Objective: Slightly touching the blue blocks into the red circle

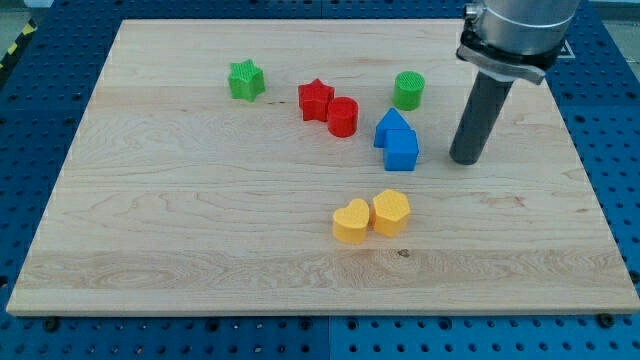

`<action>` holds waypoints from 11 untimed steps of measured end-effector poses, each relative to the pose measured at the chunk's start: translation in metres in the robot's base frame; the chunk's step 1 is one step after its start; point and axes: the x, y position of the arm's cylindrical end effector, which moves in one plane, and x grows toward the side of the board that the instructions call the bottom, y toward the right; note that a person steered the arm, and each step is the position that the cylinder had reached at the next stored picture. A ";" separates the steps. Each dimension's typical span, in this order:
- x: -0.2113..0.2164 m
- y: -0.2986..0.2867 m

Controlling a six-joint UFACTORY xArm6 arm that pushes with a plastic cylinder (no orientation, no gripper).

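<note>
My tip [465, 159] sits on the pale wooden board [180, 230] at the view's right, just beside the two blue plastic blocks and a small gap clear of them, nothing touching. There are no jaws on this rig to open or close, only the straight dark rod [478, 118], and it holds nothing.

The blue pair stands right of the board's centre: a small blue block with a peaked top [392, 125] and, pressed against its lower side, a squarer blue block [402, 150]. To their left, with a narrow strip of bare wood between, is the red round cylinder block [342, 116], and tight against its upper left the red star-shaped block [315, 99].

These look like light, hard, printed pieces with flat bases (I judge they slide readily on smooth wood and may spin if caught off-centre). No taking hold here: the place to make contact is the blue pair's right-hand side, near where the two meet, so both travel leftward together. A gentle push seems enough, since the gap to the red cylinder is short.

The green cylinder [408, 90] sits just above the blue pair, close enough to get clipped. The green star-shaped block [245, 80] is well off at upper left, and the two yellow blocks [371, 217] lie together below.
</note>
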 end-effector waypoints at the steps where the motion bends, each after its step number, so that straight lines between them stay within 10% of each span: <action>1: -0.010 -0.003; 8: -0.022 -0.077; 11: 0.000 -0.010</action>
